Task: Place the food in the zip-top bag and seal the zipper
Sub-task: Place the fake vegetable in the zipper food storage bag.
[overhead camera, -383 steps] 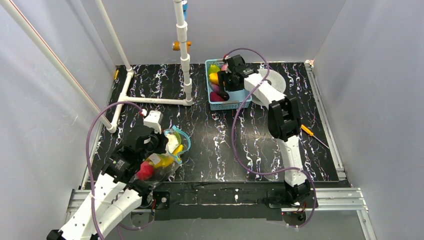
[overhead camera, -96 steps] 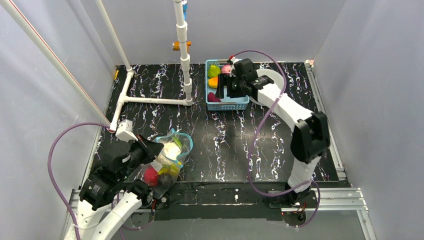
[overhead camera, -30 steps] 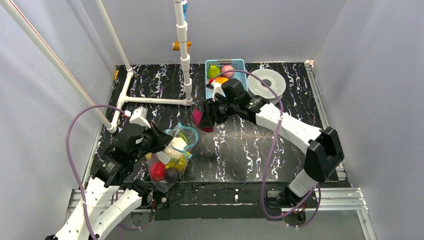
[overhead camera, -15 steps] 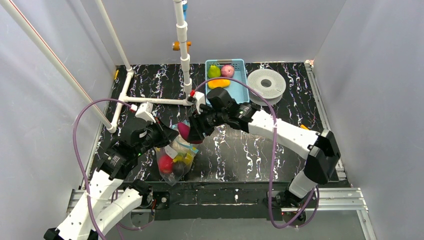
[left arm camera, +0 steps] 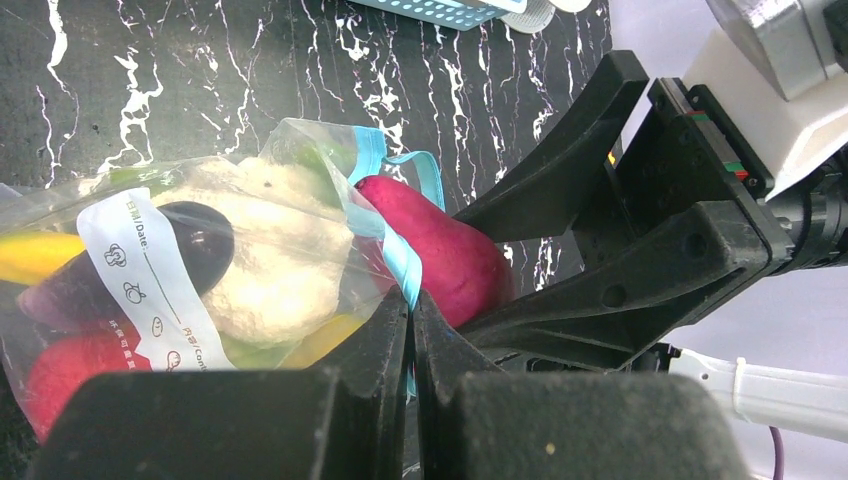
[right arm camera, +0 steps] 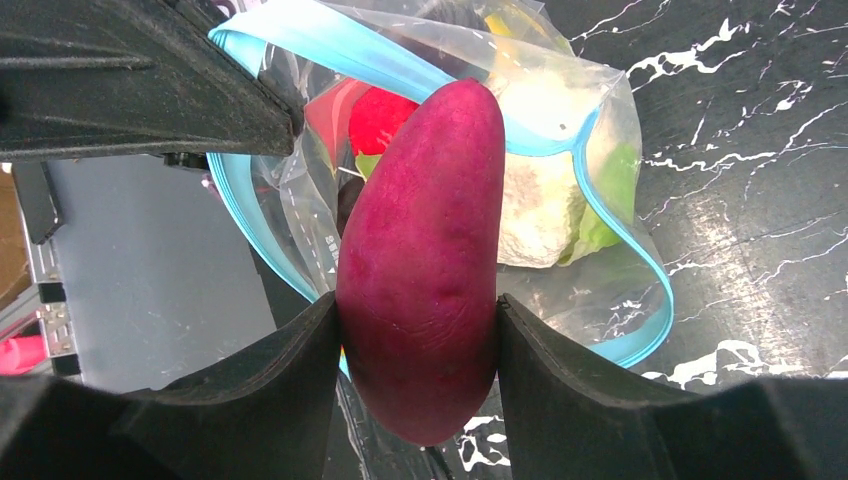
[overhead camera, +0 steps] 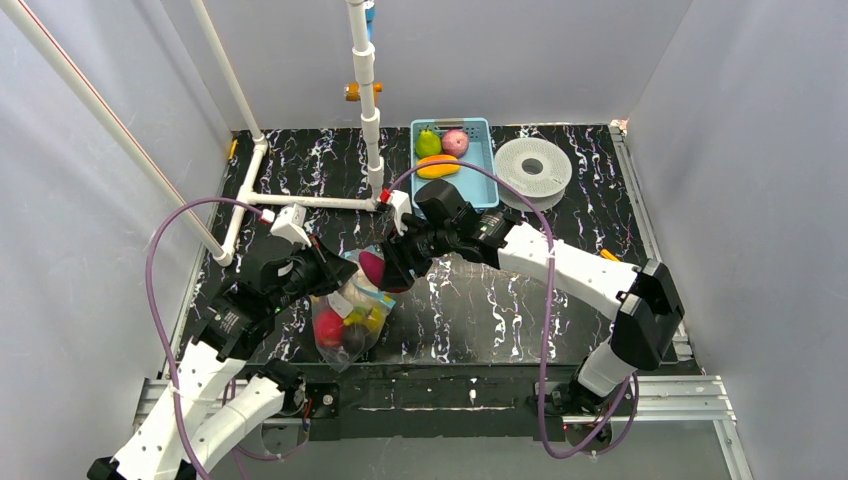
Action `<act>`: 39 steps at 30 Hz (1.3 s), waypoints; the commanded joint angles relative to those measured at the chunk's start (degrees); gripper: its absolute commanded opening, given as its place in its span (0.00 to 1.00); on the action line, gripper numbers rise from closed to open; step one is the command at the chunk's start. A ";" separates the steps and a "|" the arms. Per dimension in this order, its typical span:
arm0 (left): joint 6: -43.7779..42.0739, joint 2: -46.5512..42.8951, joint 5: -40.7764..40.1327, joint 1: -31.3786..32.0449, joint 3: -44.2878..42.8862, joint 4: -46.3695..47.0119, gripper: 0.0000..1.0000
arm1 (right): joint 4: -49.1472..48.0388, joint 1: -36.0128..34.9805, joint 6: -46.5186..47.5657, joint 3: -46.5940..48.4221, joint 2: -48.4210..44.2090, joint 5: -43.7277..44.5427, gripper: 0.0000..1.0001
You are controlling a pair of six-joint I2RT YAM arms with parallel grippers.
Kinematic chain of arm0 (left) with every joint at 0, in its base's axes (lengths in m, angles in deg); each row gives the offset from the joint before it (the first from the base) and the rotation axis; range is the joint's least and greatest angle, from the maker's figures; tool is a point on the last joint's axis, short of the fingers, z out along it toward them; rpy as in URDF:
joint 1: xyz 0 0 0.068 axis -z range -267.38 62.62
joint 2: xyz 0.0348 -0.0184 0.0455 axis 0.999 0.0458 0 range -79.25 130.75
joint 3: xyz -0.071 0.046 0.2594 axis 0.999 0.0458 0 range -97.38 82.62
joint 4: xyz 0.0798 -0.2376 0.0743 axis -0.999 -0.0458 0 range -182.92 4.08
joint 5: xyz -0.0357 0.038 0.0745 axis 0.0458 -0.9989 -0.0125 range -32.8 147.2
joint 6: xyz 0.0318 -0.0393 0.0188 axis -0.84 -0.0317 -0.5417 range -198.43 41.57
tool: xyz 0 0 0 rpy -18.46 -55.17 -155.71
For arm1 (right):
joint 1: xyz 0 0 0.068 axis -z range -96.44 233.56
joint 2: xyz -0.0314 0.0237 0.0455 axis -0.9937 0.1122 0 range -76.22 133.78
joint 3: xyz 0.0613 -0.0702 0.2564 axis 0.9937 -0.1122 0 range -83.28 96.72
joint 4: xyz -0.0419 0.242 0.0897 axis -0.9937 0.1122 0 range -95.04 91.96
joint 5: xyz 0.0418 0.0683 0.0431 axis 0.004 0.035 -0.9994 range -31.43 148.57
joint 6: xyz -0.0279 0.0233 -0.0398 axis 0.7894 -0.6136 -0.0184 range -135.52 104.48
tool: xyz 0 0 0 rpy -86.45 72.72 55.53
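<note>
My left gripper (left arm camera: 411,305) is shut on the pale-blue zipper (left arm camera: 385,225) and holds the mouth of the clear zip-top bag (left arm camera: 200,270) open, off the table. Inside the bag are a red apple (left arm camera: 70,370), a dark eggplant (left arm camera: 195,235), a pale cauliflower (left arm camera: 275,270) and a yellow banana (left arm camera: 30,255). My right gripper (right arm camera: 415,310) is shut on a magenta, sweet-potato-shaped piece of food (right arm camera: 425,260). Its tip sits at the bag's blue-rimmed mouth (right arm camera: 330,45). From above, both grippers meet at the bag (overhead camera: 345,310), left of centre.
A light-blue basket (overhead camera: 485,140) at the back holds a green fruit (overhead camera: 428,143), a pink one (overhead camera: 455,141) and an orange one (overhead camera: 437,167). A white round disc (overhead camera: 533,167) lies to its right. A white pipe frame (overhead camera: 310,200) stands at back left.
My right gripper has carried the magenta food left and forward, from inside the basket to the bag's mouth. My left gripper has lifted the bag's rim toward it.
</note>
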 commanded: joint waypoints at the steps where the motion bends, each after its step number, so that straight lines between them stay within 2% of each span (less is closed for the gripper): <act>1: -1.28 -0.98 0.84 0.23 -3.36 0.44 0.00 | 0.31 -0.32 2.47 -0.47 -3.00 0.37 0.51; 14: -2.92 0.00 1.62 0.22 -4.77 -3.11 0.00 | -1.29 -1.21 2.36 -4.31 -4.95 -3.20 0.51; 23: -3.34 1.32 2.67 0.23 -4.96 -3.26 0.00 | -1.42 -1.71 2.87 -7.31 -7.91 -2.64 0.51; 28: -3.11 1.65 3.65 0.23 -5.23 -3.15 0.00 | -4.91 -1.88 1.36 -9.81 -9.67 -3.63 0.53; 32: -1.73 1.55 6.18 0.19 -5.21 -1.88 0.00 | -5.52 -1.82 -1.82 -6.06 -5.90 -2.22 0.54; 35: 0.70 1.17 9.01 0.23 -4.76 -0.08 0.00 | -1.94 -1.80 -6.88 1.65 -0.50 1.10 0.56; 37: 2.10 0.44 9.36 0.23 -4.22 1.09 0.00 | 0.34 -1.87 -10.46 6.15 3.03 -0.80 0.58; 39: 2.70 -0.09 8.91 0.23 -3.84 1.70 0.00 | -1.39 -2.39 -13.79 6.71 4.47 -3.64 0.62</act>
